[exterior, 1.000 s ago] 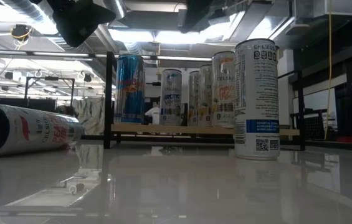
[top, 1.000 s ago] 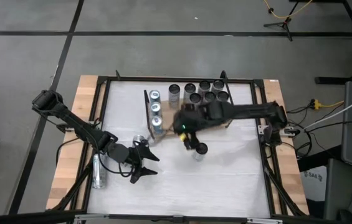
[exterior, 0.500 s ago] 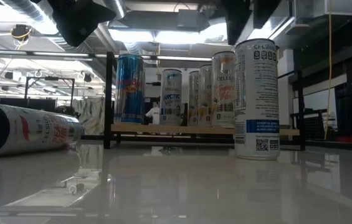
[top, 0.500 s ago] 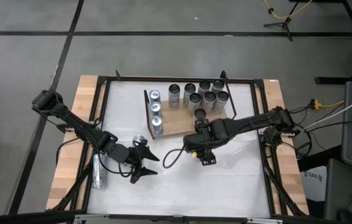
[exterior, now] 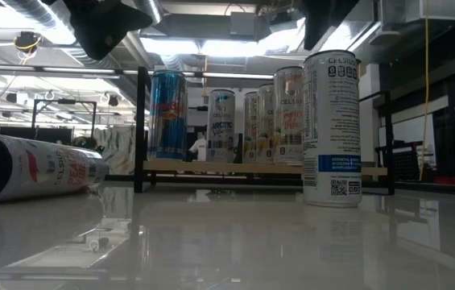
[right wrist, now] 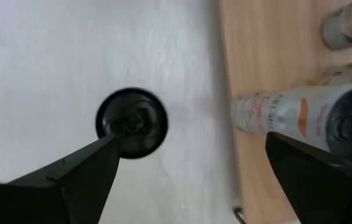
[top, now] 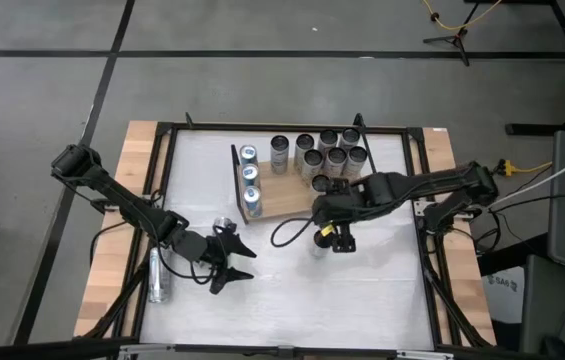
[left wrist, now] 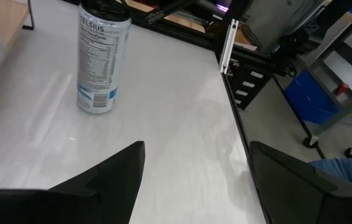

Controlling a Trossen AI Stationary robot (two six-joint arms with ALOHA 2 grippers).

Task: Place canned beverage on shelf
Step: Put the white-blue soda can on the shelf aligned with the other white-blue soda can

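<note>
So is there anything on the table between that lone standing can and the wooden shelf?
No. In the low view, only bare white tabletop separates the standing can from the shelf; the left wrist view agrees.

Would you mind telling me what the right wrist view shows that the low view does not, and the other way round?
Only the right wrist view shows the black top of the standing can from straight above, with the open right pincer over it and the shelf board from above.

Only the low view shows the can lying on its side, the blue can on the shelf, and the standing can's printed label.

Both show the standing can on the white table in front of the shelf, and cans on the shelf.
</note>
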